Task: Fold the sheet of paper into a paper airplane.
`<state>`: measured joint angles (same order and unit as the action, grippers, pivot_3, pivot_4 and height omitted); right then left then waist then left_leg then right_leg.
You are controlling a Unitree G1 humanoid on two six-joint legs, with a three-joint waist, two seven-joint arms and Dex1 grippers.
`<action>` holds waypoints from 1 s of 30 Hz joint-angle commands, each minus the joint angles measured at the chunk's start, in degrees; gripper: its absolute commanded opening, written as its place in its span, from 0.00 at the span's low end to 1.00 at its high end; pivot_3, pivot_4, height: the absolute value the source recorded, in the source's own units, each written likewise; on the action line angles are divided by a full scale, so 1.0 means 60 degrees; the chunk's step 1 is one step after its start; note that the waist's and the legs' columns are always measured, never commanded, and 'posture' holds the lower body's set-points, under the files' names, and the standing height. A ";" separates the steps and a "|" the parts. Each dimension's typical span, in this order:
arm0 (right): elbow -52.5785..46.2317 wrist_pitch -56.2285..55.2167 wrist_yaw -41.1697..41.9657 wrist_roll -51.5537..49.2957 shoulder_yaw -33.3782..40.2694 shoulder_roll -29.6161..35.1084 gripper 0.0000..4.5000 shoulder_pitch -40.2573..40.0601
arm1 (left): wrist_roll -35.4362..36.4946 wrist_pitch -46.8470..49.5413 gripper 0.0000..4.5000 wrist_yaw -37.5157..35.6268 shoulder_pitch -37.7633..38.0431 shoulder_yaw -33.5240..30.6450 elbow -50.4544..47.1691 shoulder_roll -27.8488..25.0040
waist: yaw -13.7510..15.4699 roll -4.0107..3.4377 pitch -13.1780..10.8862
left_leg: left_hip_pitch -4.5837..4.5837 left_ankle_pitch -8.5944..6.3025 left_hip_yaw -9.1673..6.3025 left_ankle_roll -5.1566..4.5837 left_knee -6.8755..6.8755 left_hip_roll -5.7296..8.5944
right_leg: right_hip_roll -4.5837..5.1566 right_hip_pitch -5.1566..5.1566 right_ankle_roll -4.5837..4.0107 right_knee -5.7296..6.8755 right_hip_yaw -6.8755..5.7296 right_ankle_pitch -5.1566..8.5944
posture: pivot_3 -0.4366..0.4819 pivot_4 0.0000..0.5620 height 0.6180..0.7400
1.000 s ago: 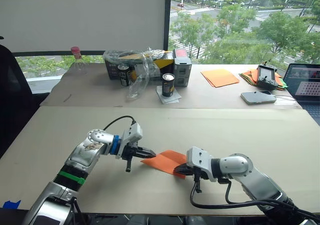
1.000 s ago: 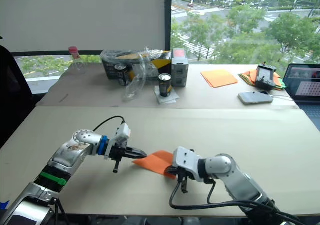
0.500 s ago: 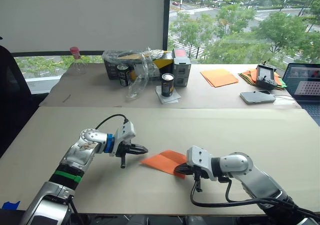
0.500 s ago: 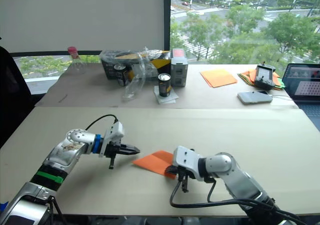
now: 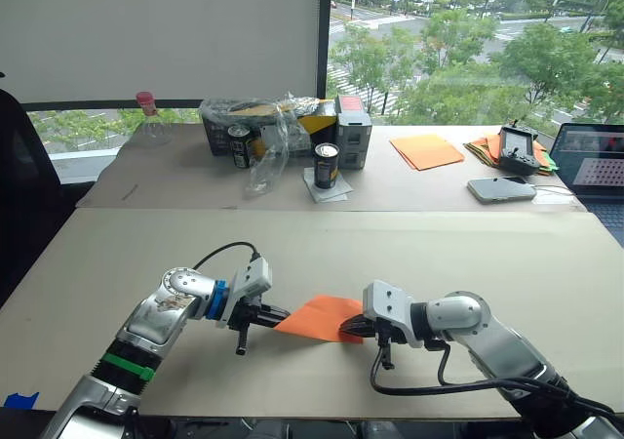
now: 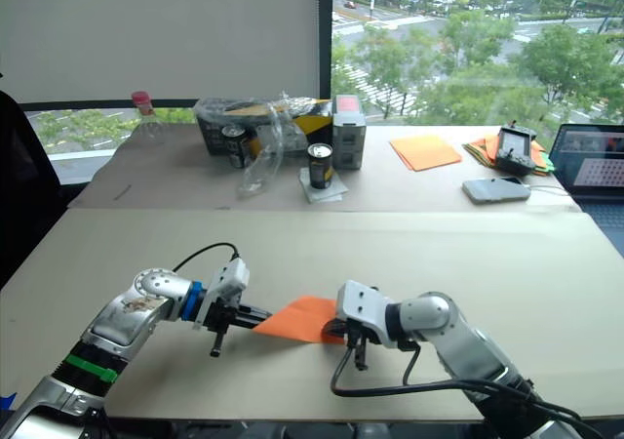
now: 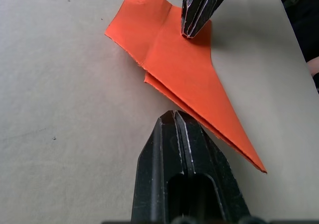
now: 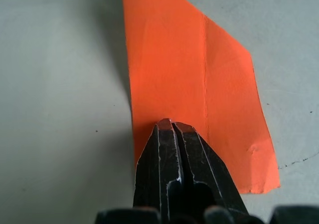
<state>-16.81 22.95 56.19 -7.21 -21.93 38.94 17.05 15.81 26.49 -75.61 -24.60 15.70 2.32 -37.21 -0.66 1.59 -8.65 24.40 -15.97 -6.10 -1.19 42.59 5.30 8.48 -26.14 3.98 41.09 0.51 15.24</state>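
Left gripper (image 5: 277,315), fingers pressed together and empty, has returned to the pointed end of the sheet of paper (image 5: 325,317); right gripper (image 5: 353,330), closed likewise, pins the blunt end on the table (image 5: 439,254); likely creasing resumes.

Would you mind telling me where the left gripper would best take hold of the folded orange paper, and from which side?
Probably the pointed end of the sheet of paper, from the robot's left. Its layered edges open along that side, and the left gripper sits shut beside it. The right gripper presses the wide end.
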 commanded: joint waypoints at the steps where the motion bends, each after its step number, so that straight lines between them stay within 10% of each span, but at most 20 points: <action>1: 0.0357 0.0045 0.0023 0.0323 -0.0168 0.0047 0.00 -0.0088 | -0.0091 -0.0193 0.01 0.0054 -0.0017 -0.0250 -0.0018 -0.0317 | -0.0001 0.0000 0.0000 | 0.0000 0.0000 0.0000 0.0000 0.0000 0.0000 | 0.0000 0.0000 0.0000 0.0000 0.0000 0.0000 | 0.48 0.27 0.43; 13: 0.0509 -0.0215 0.0149 0.0482 -0.0388 -0.0035 0.00 -0.0123 | 0.1622 0.1153 0.01 0.0284 -0.0197 -0.1111 -0.0665 0.0277 | -0.0007 0.0002 0.0001 | -0.0001 -0.0002 -0.0002 -0.0004 0.0002 -0.0001 | 0.0001 0.0004 0.0003 -0.0003 -0.0002 0.0000 | 0.48 0.27 0.43; 30: 0.0541 -0.0427 0.0086 0.0592 -0.0082 -0.0046 0.00 -0.0208 | 0.0258 0.0075 0.01 0.0594 0.0499 0.0103 -0.0149 0.0295 | -0.0006 0.0001 0.0004 | -0.0018 0.0002 0.0002 0.0003 -0.0014 -0.0004 | -0.0002 0.0007 0.0001 -0.0001 0.0006 -0.0001 | 0.48 0.27 0.43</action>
<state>-15.32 20.12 57.01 -5.46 -21.89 38.13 16.95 17.99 27.15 -71.66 -22.32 15.73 1.97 -34.85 -0.70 1.60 -8.62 24.29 -15.96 -6.09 -1.17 42.51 5.27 8.47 -26.09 3.98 41.08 0.54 15.23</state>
